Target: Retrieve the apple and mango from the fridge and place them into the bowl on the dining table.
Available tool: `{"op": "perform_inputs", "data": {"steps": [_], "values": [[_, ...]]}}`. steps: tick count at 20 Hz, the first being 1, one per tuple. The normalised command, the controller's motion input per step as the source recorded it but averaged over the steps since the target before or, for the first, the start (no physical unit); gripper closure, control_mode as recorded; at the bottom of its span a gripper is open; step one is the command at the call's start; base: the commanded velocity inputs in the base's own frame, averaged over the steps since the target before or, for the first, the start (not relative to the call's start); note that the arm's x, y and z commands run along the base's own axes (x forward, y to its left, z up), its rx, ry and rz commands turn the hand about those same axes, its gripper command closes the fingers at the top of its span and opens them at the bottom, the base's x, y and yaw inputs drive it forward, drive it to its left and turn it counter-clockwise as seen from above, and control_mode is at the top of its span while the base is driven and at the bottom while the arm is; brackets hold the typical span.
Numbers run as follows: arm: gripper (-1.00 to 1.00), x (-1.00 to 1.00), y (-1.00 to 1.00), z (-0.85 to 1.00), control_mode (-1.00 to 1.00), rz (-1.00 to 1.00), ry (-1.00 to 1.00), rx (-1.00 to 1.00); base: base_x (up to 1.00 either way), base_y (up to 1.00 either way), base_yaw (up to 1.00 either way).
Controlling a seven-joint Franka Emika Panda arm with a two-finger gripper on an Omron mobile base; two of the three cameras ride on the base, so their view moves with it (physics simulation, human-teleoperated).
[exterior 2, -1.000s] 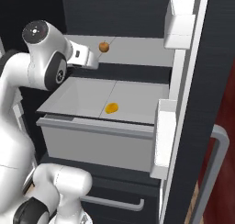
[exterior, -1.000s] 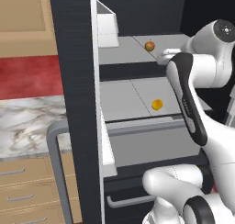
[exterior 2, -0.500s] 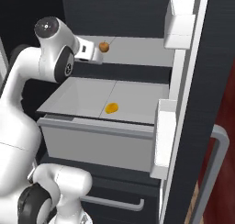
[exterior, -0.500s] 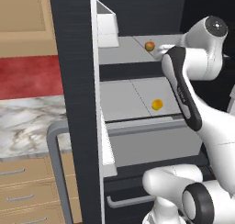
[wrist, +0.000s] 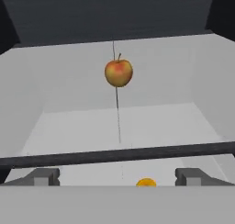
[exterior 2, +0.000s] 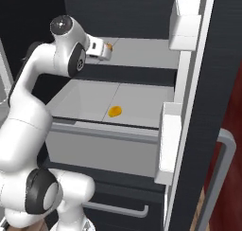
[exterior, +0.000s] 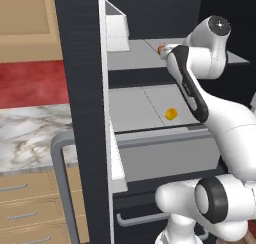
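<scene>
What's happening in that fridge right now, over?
Gripper open, empty, facing apple on upper shelf. Mango lies on shelf below. Nothing between hand and apple.

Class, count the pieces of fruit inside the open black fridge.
2: a red-yellow apple on the upper grey shelf, and a small yellow-orange mango on the shelf below. Others may be hidden.

marble table [exterior: 30, 138] at 9 o'clock in left base view, veined grey-brown. tan drawers [exterior: 27, 213] below it with grey pulls. red wall panel [exterior: 30, 85] above, tan upper cabinet [exterior: 27, 18] at 10 o'clock.
</scene>
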Motion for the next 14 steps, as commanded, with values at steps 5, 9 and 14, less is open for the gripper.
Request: {"op": "perform_inputs", "data": {"steps": [5,9,14], "values": [[-1.0,0.66,-0.15,0.0,-1.0,0.0,0.04,0.02,0.0,0.0,0.0],[-1.0,0.6,-0.25,0.0,-1.0,0.0,0.04,0.04,0.0,0.0,0.0],[-1.0,0.49,-0.06,0.0,-1.0,0.0,0.04,0.02,0.0,0.0,0.0]]}}
